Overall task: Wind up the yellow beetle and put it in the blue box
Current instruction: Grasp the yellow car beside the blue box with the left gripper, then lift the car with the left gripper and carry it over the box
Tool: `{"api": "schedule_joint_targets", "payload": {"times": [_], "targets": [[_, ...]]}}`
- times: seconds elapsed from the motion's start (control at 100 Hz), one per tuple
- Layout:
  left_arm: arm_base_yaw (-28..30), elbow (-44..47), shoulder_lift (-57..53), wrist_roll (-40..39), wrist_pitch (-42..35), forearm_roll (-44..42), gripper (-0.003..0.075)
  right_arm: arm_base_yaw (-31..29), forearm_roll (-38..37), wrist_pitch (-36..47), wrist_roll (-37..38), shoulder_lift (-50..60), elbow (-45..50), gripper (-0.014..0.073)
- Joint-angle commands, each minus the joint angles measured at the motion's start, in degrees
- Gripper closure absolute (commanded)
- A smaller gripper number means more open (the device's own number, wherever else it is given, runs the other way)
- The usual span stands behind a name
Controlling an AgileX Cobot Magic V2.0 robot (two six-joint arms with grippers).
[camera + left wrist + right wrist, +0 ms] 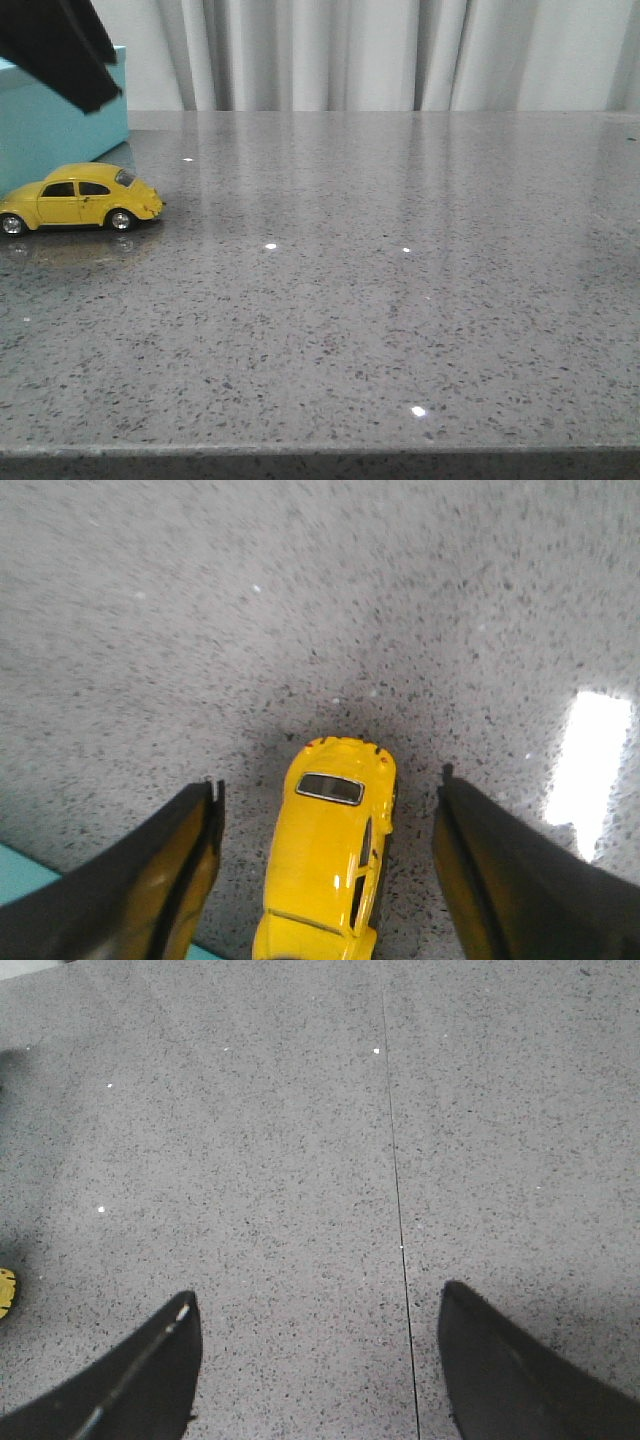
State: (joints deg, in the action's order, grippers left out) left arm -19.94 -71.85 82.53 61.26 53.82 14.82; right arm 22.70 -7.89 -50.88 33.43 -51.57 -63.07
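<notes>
While both jaws gape, the yellow beetle (330, 860) and blue box (60, 125) sit cropped.

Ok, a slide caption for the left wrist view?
Left tool open above the granite table, its fingers straddling the yellow beetle without touching.

Yellow beetle (78, 200) upright beside blue box (60, 120)

Yellow beetle (78, 198) on table (380, 300), far left, just before blue box (60, 115).
</notes>
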Motion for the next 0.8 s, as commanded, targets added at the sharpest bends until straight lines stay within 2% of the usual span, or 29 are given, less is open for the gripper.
{"api": "schedule_joint_targets", "payload": {"times": [0.0,0.79], "targets": [[-1.11,-2.48,0.47,0.14,-0.92,-1.13,0.0277,-0.18,-0.2,3.95,-0.7,0.94,-1.42,0.0086],[-1.11,-2.62,9.67,0.14,-1.0,-3.14,0.0295,-0.18,0.36,3.95,-0.7,0.94,-1.42,0.0086]]}}
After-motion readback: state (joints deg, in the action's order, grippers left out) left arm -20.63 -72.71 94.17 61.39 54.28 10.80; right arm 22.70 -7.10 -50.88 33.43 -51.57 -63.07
